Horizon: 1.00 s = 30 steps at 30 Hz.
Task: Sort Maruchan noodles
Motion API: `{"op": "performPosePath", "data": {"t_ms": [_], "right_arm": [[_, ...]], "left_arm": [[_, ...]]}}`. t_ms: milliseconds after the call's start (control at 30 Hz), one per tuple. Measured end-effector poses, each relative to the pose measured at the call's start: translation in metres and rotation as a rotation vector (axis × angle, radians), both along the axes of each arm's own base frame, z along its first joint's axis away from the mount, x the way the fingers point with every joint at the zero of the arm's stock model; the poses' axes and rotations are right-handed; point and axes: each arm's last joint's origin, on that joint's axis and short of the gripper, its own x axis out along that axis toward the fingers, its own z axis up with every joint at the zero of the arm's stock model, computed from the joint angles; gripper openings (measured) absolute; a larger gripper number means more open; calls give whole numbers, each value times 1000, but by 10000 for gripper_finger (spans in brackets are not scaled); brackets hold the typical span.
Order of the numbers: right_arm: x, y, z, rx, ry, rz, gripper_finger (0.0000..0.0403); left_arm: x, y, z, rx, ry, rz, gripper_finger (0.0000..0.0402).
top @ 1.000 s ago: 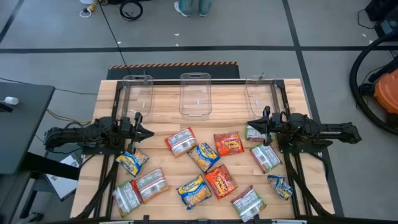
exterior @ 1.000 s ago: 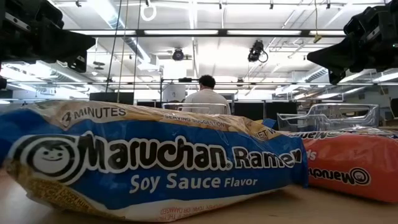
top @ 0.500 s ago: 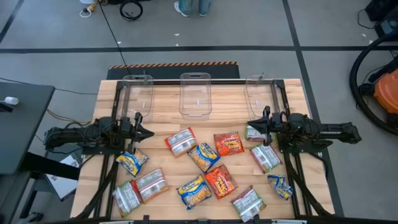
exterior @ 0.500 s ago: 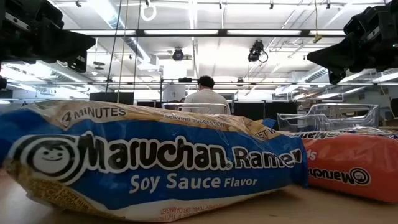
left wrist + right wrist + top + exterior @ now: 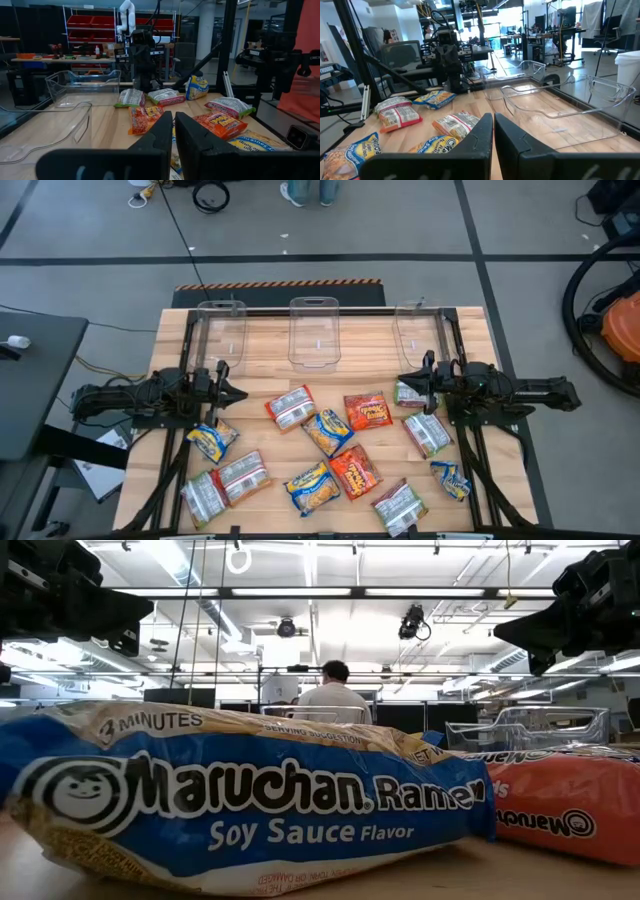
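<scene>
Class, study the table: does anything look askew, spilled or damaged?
Nothing looks damaged. The noodle packets lie scattered at mixed angles on the table, unsorted; the three clear bins stand in a row, holding no packets. Both end effectors, left and right, are shut, holding nothing.

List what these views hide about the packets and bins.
- Low view: the blue packet blocks most packets behind it.
- High view: packet flavor print too small; bottom packet meets the picture's edge.
- Wrist views: the shut left gripper and right gripper cover nearby packets.
</scene>
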Motion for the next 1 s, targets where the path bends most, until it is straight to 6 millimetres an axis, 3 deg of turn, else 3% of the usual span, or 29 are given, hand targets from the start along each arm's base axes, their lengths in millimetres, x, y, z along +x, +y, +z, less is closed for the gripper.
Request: {"op": "performPosePath", "data": {"t_ms": [167,333,500,733,833,1000], "right_arm": [[0,-1,0,-309,52,-43,22],[0,-1,1,-397,60,-48,22],[-1,1,13,-223,-102,23,22],[-1,0,23,-108,-215,-33,22],[7,5,19,-20,-179,50,22],[25,15,19,68,-27,32,14]], "left_arm": [[0,0,0,0,0,0,27],[0,0,0,0,0,0,27],[0,0,0,0,0,0,27],[0,0,0,0,0,0,27],[0,0,0,0,0,0,27],[0,0,0,0,0,0,27]]}}
